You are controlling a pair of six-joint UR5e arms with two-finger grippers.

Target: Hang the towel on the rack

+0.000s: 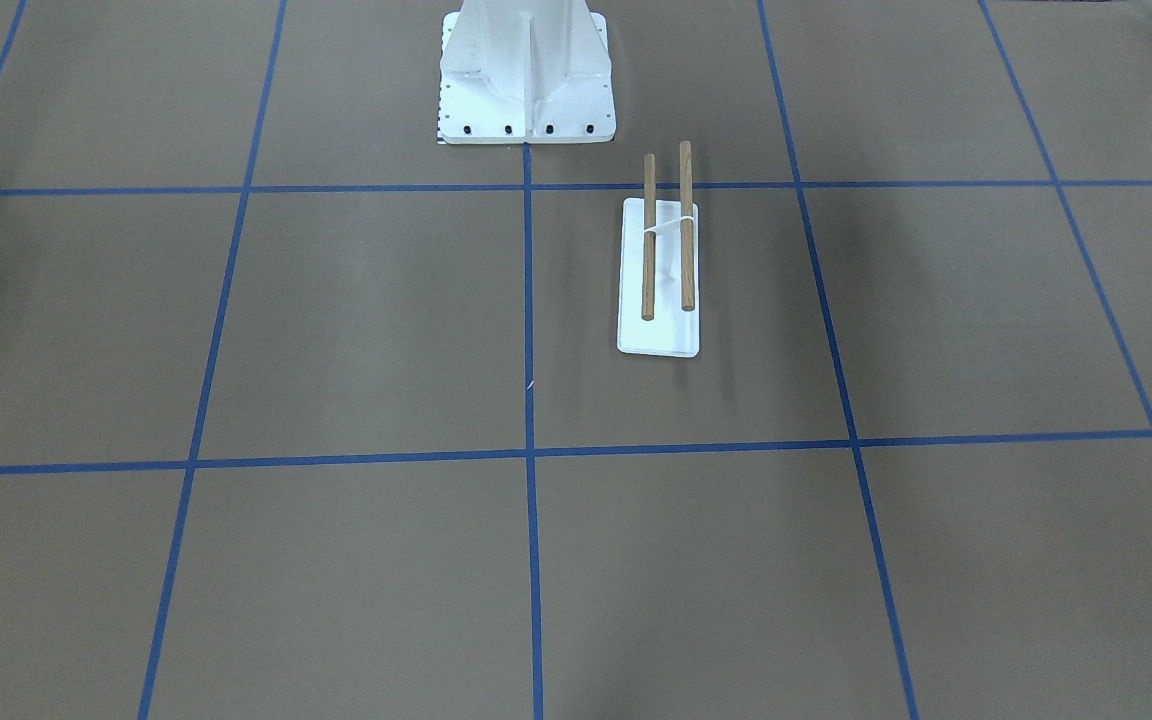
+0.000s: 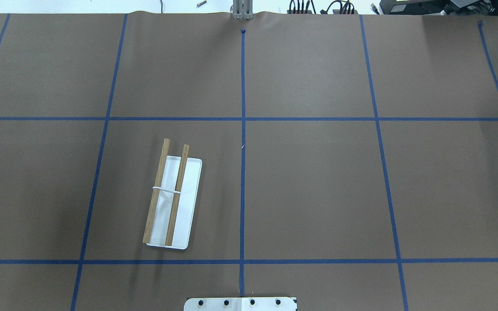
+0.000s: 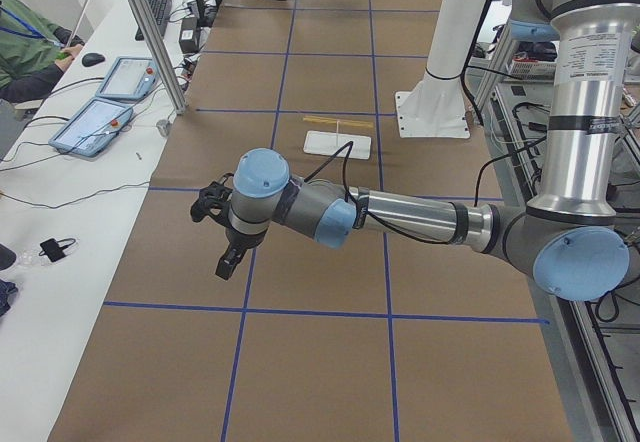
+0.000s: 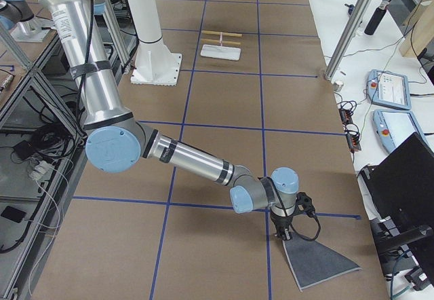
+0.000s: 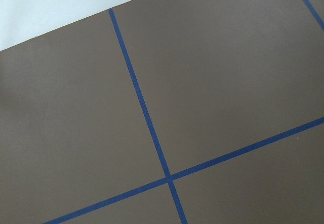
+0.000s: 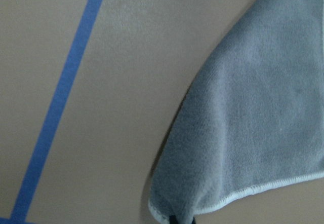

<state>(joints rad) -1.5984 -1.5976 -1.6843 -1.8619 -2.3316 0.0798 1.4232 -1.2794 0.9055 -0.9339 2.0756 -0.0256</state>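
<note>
The rack (image 1: 658,335) has a flat white base and two brown dowels; it stands on the table to the left of the centre line in the overhead view (image 2: 190,207), with nothing on it. The dark grey towel (image 4: 322,259) lies far off at the table's right end. One of its corners is raised to my right gripper (image 4: 283,234), which looks shut on it. The right wrist view shows the towel's stitched edge (image 6: 253,107) meeting dark fingertips at the bottom. My left gripper (image 3: 226,260) hovers over bare table at the left end; I cannot tell whether it is open or shut.
The large white bolted pedestal (image 1: 526,80) stands at the robot's side of the table, close to the rack. Blue tape lines grid the brown table. Tablets (image 3: 95,122) and cables lie on the white bench beyond the far edge.
</note>
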